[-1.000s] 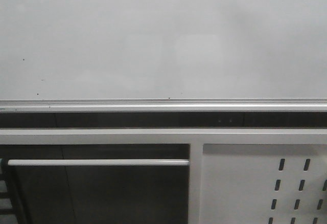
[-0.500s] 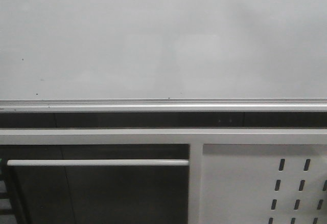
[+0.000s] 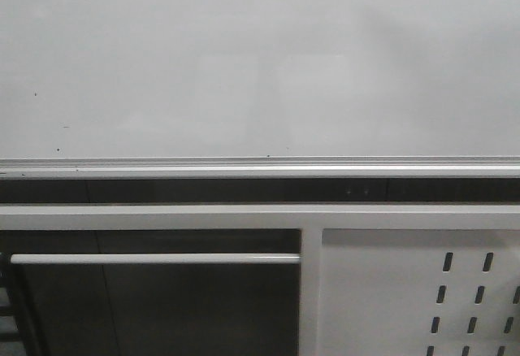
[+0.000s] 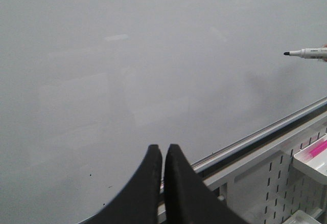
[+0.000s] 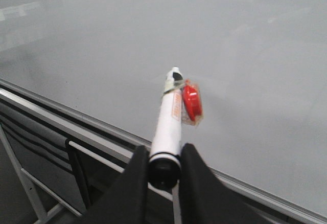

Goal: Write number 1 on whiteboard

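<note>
Right gripper (image 5: 163, 168) clamps the marker (image 5: 168, 132) by its rear end, long axis pointing tip-first at the whiteboard (image 5: 245, 45), tip near the surface above the board's edge rail (image 5: 76, 119); contact unclear. Left gripper (image 4: 162, 157) is closed and empty, further off. No stroke on the board.

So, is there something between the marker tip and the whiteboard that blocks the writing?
Nothing visible does. The right gripper holds the marker pointing at the whiteboard, and the board around its tip is bare. A red piece taped beside the tip sits to the side, not ahead of it.
</note>
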You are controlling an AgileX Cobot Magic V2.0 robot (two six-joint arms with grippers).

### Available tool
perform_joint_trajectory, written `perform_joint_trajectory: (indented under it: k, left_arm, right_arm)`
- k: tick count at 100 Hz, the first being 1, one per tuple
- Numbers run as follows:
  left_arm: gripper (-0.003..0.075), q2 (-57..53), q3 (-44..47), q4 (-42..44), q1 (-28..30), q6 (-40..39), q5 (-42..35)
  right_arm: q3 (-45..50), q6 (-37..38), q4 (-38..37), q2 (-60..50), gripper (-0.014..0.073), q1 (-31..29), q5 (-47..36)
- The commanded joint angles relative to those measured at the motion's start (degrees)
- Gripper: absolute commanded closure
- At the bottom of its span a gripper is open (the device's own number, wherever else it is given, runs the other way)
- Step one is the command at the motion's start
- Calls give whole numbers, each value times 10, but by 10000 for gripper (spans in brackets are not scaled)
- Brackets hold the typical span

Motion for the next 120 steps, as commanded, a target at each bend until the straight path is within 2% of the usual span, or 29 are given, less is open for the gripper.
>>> perform_joint_trajectory:
  k: [1, 104, 110, 120]
  left_arm:
    - [738, 5, -16, 10, 1, -4, -25]
    - [738, 5, -16, 8, 1, -4, -30]
    - [738, 5, -16, 8, 1, -4, -30]
    - [738, 5, -16, 8, 1, -4, -30]
  right_arm:
    - [-16, -15, 19, 13, 644, 1, -29]
    - [-16, -33, 15, 12, 644, 1, -27]
    - [-16, 5, -23, 11, 644, 1, -27]
    - [-16, 168, -168, 11, 644, 1, -31]
